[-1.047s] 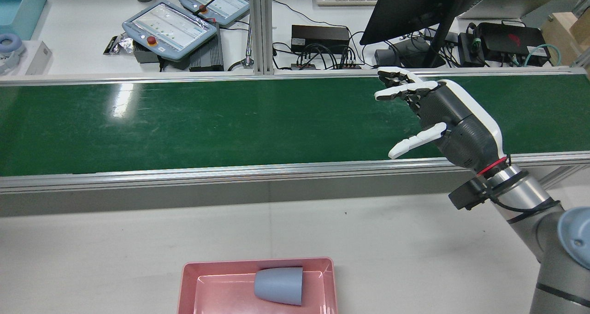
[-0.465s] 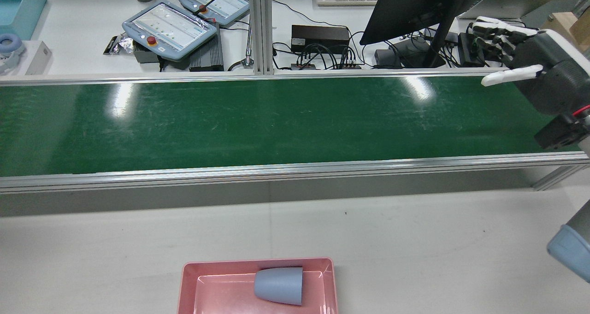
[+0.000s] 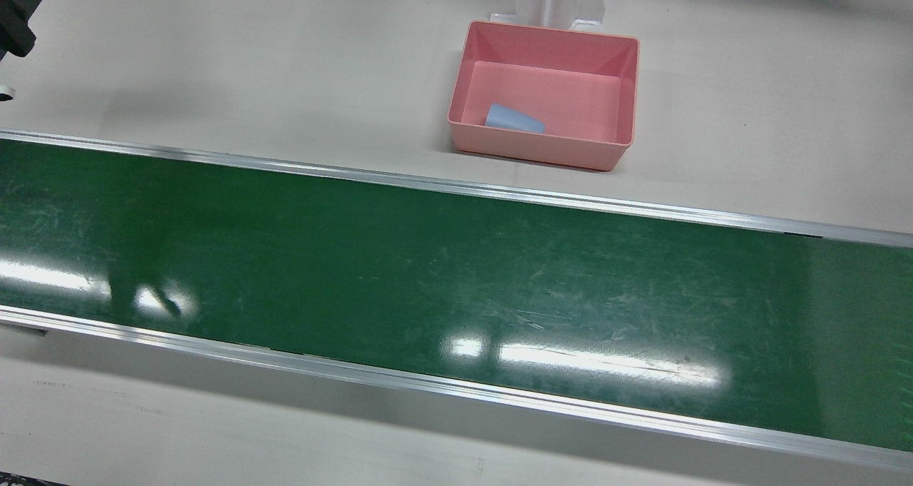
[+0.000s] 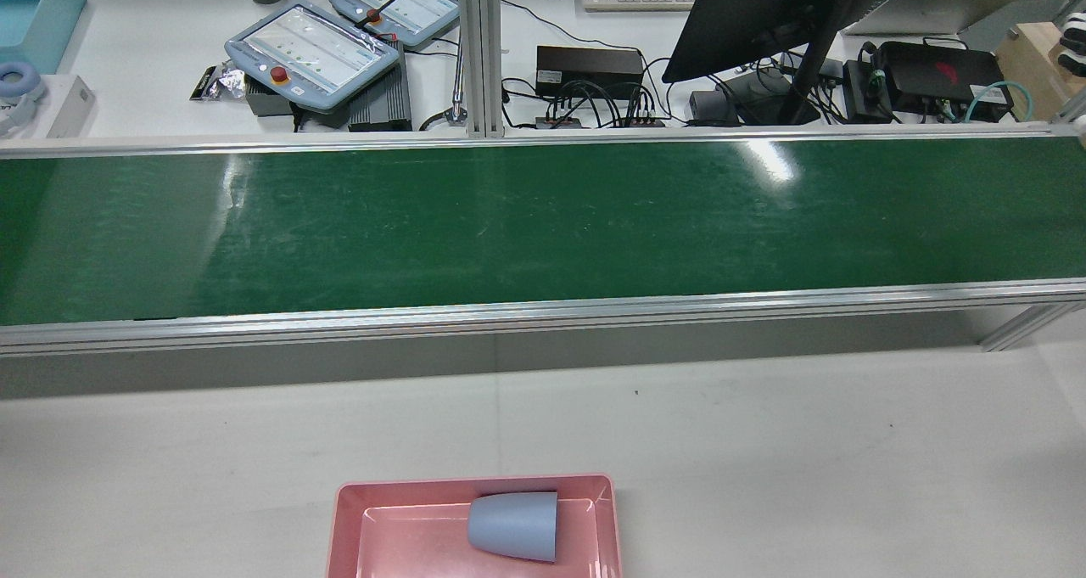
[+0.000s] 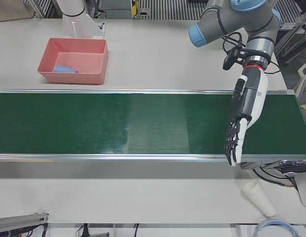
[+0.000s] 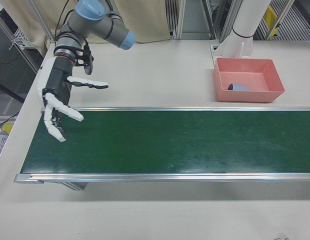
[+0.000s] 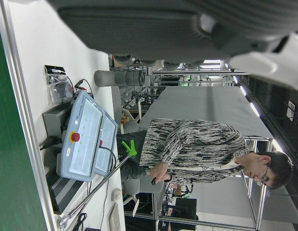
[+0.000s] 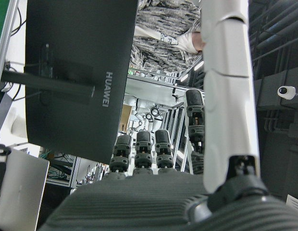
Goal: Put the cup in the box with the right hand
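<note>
The grey-blue cup lies on its side inside the pink box, alone there. In the rear view the cup rests in the box at the bottom edge. My right hand is open with fingers spread, hovering over the far end of the green belt, well away from the box. Only a sliver of the right hand shows in the rear view. My left hand hangs open over the belt's other end, fingers straight and pointing nearly level across it.
A stack of white paper cups lies beyond the belt near my left hand. Behind the belt stand a monitor, teach pendants and cables. A person stands at the desk there.
My right hand swung up and to the right, away from the belt's middle, and has almost left the rear view. The cup stays lying in the box.
</note>
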Robot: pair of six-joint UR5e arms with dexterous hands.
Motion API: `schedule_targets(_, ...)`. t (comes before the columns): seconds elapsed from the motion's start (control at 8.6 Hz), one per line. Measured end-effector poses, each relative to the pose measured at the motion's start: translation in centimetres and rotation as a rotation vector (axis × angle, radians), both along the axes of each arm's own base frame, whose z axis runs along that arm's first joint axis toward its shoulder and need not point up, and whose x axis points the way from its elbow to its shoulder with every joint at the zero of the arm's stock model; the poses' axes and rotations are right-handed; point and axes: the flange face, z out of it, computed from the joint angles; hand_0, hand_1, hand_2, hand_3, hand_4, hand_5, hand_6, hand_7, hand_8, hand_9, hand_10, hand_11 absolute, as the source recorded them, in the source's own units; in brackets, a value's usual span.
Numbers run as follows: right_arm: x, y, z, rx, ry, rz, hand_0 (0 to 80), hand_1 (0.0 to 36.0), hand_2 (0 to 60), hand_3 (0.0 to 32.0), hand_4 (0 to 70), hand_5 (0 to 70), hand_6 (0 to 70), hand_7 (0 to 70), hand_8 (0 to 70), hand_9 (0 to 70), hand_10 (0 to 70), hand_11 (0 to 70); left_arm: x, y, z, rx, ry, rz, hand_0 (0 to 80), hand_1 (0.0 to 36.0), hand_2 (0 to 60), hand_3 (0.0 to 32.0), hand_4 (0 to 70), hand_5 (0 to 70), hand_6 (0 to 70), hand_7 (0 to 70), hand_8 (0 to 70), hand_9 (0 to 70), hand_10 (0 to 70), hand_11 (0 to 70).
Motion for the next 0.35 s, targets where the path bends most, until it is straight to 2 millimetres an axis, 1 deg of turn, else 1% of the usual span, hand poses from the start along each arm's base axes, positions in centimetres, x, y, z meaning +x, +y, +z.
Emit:
schedule_targets(0.12,3.0,0.6,3.0,-0.010,0.003,0.025,71.3,20.3,1.8,0.0,33.9,9.1,9.1,30.8,12.7,20.1,10.1,16.8,0.0,0.0,0.0,0.000,0.000,0.000,0.0,0.0,0.0,0.0,0.0,0.0,0.0,0.0,0.0,0.0,0.0,0.0)
schedule_targets(0.23,5.0,1.0,4.9,-0.012,0.005,0.043,66.3,23.7,8.6,0.0,27.8,9.1,9.1,30.6,12.6,20.0,10.0,16.8,0.0,0.0,0.0,0.000,0.000,0.000,0.0,0.0,0.0,0.0,0.0,0.0,0.0,0.0,0.0,0.0,0.0,0.0)
schedule_targets(0.35,5.8,1.3,5.7,-0.014,0.007,0.050,71.0,21.1,3.4,0.0,31.6,9.1,8.9,30.0,12.5,19.8,9.4,15.9,0.0,0.0,0.0,0.000,0.000,0.000,0.0,0.0,0.0,0.0,0.0,0.0,0.0,0.0,0.0,0.0,0.0,0.0)
